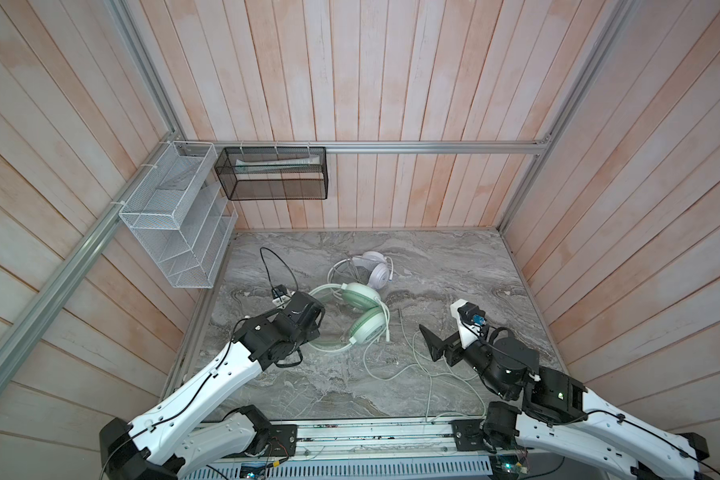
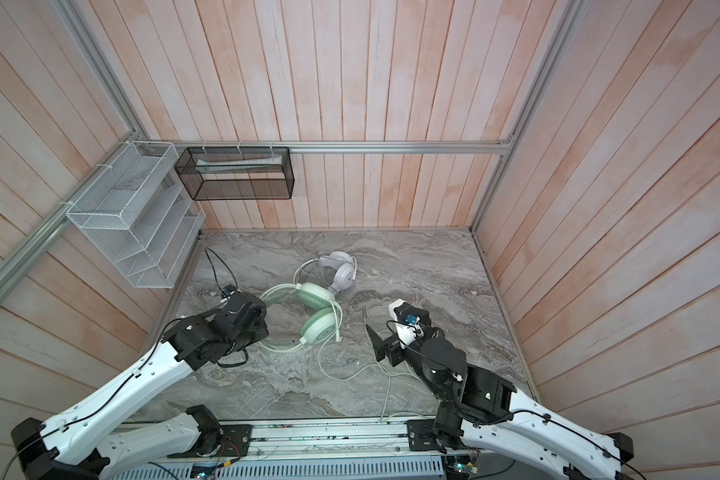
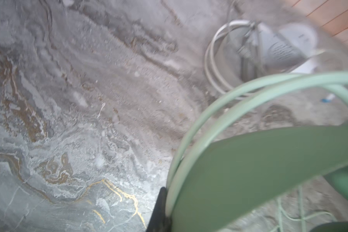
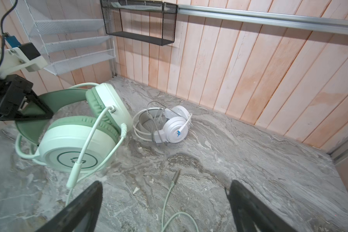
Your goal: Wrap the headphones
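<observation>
Seeing the mint green headset (image 1: 366,328) mid-surface (image 1: 454,266) with the left pincer (image 4: 40,112) closed on its headband (image 3: 249,170), and the white headset (image 4: 175,128) parked further back near the wall (image 4: 229,60) with cord apparently looped round it. Expect light, springy plastic with soft earcup pads (image 4: 92,122) and a thin, limp cable (image 4: 163,206) (will snag and kink, not push), so grip at the stiff headband, never the cushions. Take the cable just behind the plug (image 4: 176,176) with the right pincer (image 4: 166,190), hovering near it with jaws wide apart.

A white wire rack (image 1: 146,212) hangs beside a black mesh basket (image 1: 275,189).
</observation>
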Tool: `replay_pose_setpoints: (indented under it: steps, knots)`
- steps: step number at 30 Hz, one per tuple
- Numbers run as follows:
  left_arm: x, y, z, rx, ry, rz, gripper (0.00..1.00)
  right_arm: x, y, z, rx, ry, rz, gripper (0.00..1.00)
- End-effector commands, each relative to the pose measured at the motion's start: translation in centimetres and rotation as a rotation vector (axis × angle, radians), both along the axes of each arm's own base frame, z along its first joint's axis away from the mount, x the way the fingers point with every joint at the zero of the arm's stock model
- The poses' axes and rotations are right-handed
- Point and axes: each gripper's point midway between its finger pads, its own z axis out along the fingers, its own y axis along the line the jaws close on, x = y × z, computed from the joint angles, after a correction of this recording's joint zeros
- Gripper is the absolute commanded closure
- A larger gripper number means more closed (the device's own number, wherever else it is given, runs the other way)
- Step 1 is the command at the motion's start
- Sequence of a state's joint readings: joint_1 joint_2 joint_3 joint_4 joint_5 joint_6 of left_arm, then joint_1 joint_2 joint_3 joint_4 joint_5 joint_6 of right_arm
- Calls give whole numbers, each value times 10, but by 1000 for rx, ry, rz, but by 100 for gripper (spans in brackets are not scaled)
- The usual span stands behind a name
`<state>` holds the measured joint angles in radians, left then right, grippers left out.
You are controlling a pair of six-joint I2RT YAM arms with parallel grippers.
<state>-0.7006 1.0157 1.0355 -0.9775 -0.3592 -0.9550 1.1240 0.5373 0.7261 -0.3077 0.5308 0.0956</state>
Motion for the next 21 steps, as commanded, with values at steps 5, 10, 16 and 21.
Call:
replay_pose_setpoints:
  steps: [5, 10, 16, 21]
  knots:
    - [15, 5, 110, -83, -261, -33, 100, -24, 47, 6, 216, 29, 252, 1]
    - [17, 7, 144, -110, -303, -61, 100, -47, 73, -25, 320, 12, 430, 1]
    - [12, 14, 160, -69, -258, -94, 100, -33, 71, -72, 288, -14, 347, 0]
    - [7, 16, 160, -72, -219, -99, 100, -33, 78, -91, 262, -33, 367, 8]
